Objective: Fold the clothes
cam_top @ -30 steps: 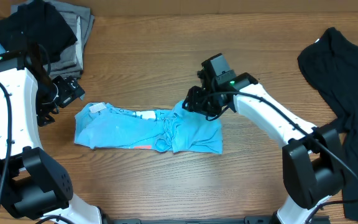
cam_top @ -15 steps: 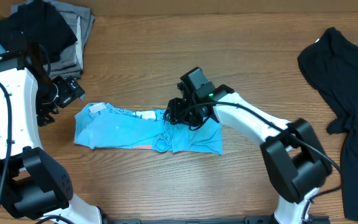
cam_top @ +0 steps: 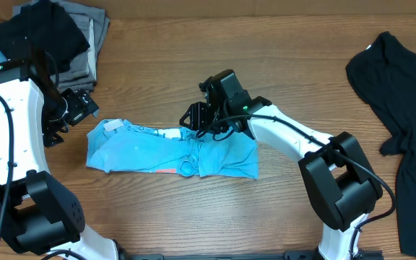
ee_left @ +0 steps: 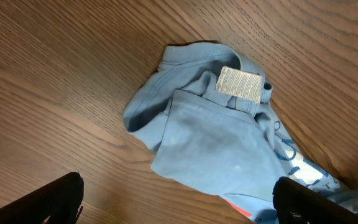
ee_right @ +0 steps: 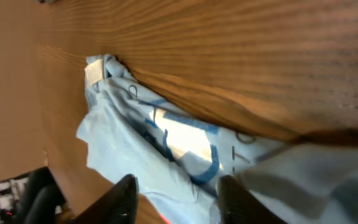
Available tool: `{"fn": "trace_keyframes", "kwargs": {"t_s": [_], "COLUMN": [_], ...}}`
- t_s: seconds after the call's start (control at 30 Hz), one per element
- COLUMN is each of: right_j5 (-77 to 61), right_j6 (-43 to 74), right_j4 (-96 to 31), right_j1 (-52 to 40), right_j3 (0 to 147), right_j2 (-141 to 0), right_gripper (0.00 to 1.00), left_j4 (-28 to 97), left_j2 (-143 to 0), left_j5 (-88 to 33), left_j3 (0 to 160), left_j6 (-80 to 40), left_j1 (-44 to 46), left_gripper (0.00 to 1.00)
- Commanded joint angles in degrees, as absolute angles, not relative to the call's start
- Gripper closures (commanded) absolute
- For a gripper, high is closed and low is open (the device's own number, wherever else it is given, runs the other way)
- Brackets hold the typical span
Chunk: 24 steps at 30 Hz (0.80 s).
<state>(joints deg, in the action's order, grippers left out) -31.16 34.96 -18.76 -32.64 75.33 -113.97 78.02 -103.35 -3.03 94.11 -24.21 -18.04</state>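
Wooden table [cam_top: 193, 58] bears a crumpled light blue T-shirt [cam_top: 136, 153], folded lengthwise.

I read a robotics lab: wood-grain surface [cam_top: 193, 58], white left arm [cam_top: 9, 123] and right arm [cam_top: 295, 133], black garment [cam_top: 403, 94] heaped at one end.

A warm brown wood-grain table [cam_top: 193, 58] fills the view, evenly lit.
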Motion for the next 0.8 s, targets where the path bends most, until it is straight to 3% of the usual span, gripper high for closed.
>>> {"fn": "trace_keyframes", "kwargs": {"t_s": [0.0,0.4,0.77], "right_j5": [-33.19,-37.01,-42.33], "right_j6": [32.75,18.09,20.36], "right_j4": [-21.74,-48.64,-40.05], "right_j1": [-30.28,-15.81,-18.04], "right_j3": [76.73,75.57,58.76], "right_j2": [-111.74,-103.0,-103.44], "right_gripper": [0.57,0.64,0.57], "left_j4": [78.15,78.56,77.17], "left_j2": [-103.72,-103.72,-103.72], "left_j5": [-3.49,-3.46,-4.51], "left_j3": [94.61,94.61,94.61], "left_j6": [-24.4,-24.23,-24.4], "left_j1": [-17.96,-17.96,-17.96], "left_gripper": [0.0,0.0,0.0]}}
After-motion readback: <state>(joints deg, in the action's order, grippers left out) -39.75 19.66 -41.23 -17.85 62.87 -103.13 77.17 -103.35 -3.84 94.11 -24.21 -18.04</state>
